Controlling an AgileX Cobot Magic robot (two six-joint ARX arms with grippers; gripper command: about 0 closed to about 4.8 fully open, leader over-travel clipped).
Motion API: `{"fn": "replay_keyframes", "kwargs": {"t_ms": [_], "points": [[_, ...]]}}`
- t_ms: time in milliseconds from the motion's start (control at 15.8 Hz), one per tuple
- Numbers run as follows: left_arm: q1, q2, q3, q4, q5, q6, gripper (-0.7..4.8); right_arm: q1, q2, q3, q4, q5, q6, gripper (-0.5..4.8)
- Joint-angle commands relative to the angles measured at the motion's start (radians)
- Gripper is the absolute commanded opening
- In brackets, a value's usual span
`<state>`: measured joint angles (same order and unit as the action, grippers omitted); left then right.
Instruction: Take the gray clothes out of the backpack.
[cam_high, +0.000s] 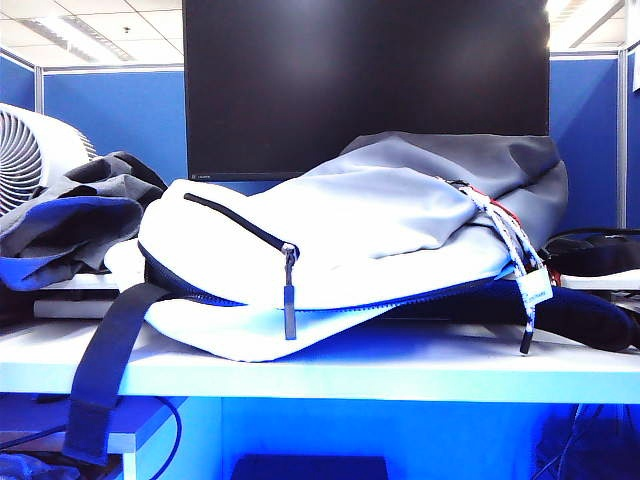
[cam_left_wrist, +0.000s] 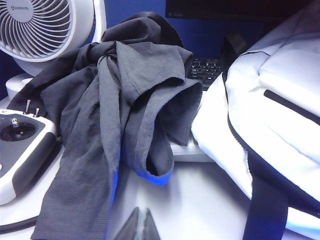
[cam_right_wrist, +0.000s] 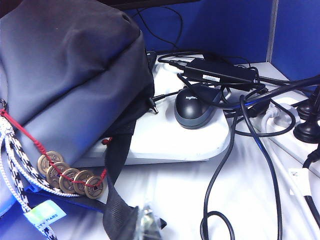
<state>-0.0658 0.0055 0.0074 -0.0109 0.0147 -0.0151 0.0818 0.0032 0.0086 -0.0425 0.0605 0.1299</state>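
A: Where are the clothes (cam_left_wrist: 120, 115)?

B: Out of the backpack (cam_high: 330, 240) already. They lie heaped just beside its strap end, draped partly over a keyboard (cam_left_wrist: 205, 67) in front of the fan (cam_left_wrist: 40, 25), blue inner face showing at one fold. By that, I judge the task done.

A: And the grippers?

B: Both are back from the backpack, at the near edge of the table (cam_high: 400, 370). The left gripper (cam_left_wrist: 137, 227) is pressed shut and empty, near the clothes' hem. The right gripper (cam_right_wrist: 145, 222) is closed on nothing too, by the backpack's other end, near its coin charm (cam_right_wrist: 70, 177) and speckled cords (cam_right_wrist: 15, 160). That looks like a rest pose.

A: The backpack itself?

B: On its side across the table, main zip open, black strap (cam_high: 105, 370) hanging over the edge.

A: The room?

B: A white desk in a blue-partitioned cubicle, dark monitor (cam_high: 365, 85) behind the backpack, a mouse (cam_right_wrist: 195, 107) and tangled cables (cam_right_wrist: 250, 125) beyond its far end.
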Motion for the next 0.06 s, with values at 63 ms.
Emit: {"fn": "replay_keyframes", "kwargs": {"t_ms": [63], "points": [[0.000, -0.002, 0.000, 0.016, 0.000, 0.007, -0.05, 0.000, -0.002, -0.008, 0.016, 0.000, -0.003, -0.05]]}}
